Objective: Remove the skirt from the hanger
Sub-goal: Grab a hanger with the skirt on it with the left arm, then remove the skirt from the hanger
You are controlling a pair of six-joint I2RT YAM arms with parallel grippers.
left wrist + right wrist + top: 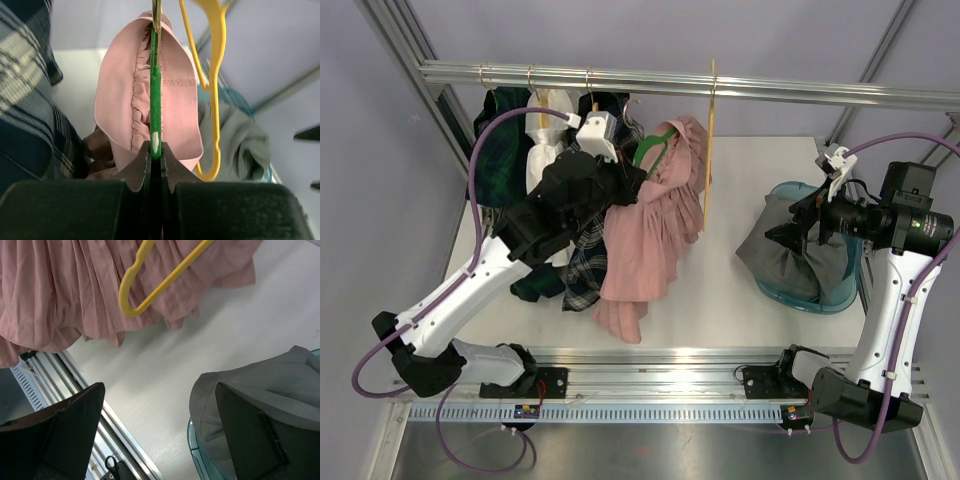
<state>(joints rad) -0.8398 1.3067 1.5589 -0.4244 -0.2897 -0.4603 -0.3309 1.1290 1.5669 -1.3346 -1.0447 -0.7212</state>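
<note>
The pink skirt (645, 235) hangs from a green hanger (655, 145) held in front of the metal rail (720, 82) at the far side of the bench (740, 260), its hem trailing down onto the bench surface toward the near edge. In the left wrist view its waistband wraps around the green hanger's arm on both sides, so the skirt is still on the hanger.

The left end effector (155, 152) is closed on the green hanger, its two dark fingers (140, 167) pinching the thin green bar just at the skirt's waistband. From overhead the left arm reaches up from the near left corner to that spot, and its bulk hides the grip itself.

To the left of the pink skirt, dark plaid garments (585, 265) and a white one (548, 135) hang on the rail. Just right of the skirt an empty yellow hanger (709, 150) hangs seen edge-on from overhead; in the right wrist view its lower loop lies in front of the pink pleats.

The right end effector (160, 435) is wide open and holds nothing, above the right side of the bench, well apart from the skirt. Beside it is a teal basket (830, 295) with a grey garment (790, 250) heaped in it; whether the right finger (250, 435) touches that grey cloth is hard to judge.
</note>
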